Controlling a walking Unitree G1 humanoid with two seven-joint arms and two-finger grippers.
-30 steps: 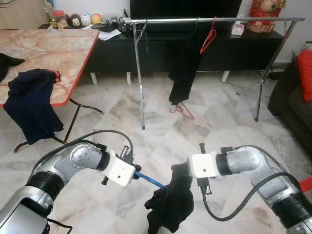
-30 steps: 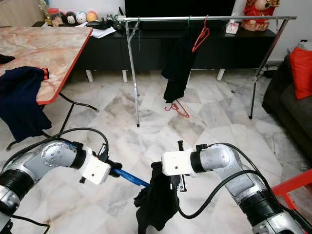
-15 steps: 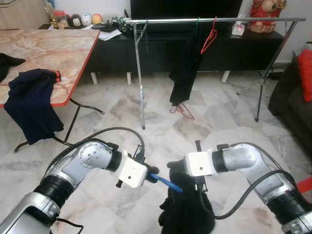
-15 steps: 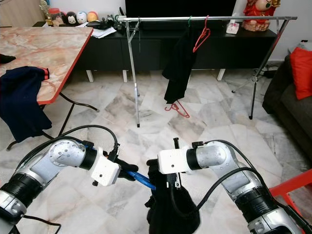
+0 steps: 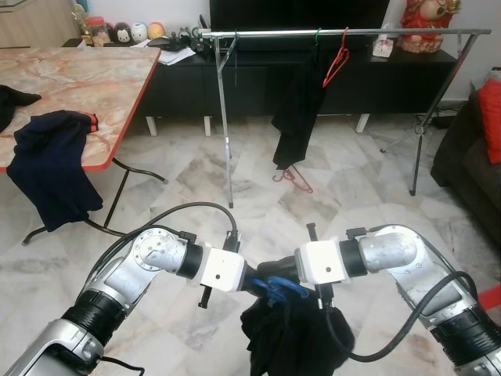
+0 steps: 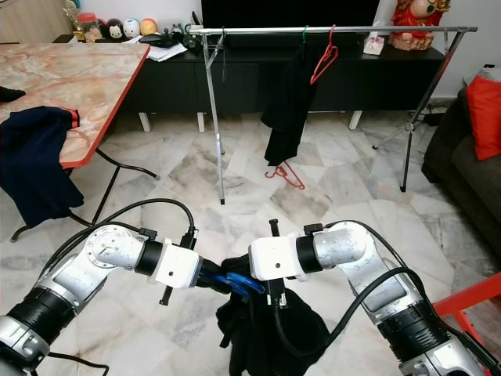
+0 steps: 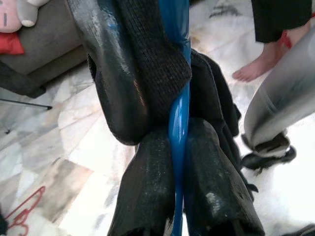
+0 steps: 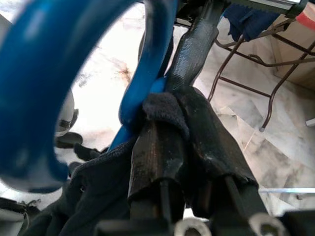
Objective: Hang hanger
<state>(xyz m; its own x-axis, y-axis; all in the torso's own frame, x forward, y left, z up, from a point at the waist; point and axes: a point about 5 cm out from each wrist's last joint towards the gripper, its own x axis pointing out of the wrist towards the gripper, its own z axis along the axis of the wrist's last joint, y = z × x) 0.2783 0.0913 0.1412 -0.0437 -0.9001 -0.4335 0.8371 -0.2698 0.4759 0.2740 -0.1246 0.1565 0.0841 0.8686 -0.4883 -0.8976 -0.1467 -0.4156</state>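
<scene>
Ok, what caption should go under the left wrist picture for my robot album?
The left tool pinches a glossy blue plastic hanger draped in a black knitted garment above the marble floor.

A pale marble-tiled floor (image 5: pixel 180 196) is carrying a metal clothes rack (image 5: pixel 227 117) at the far side, with a red hanger (image 5: pixel 293 177) lying under it. At the left, a red-edged marble table (image 5: pixel 78 78) is bearing a draped navy garment (image 5: pixel 51 168).
</scene>
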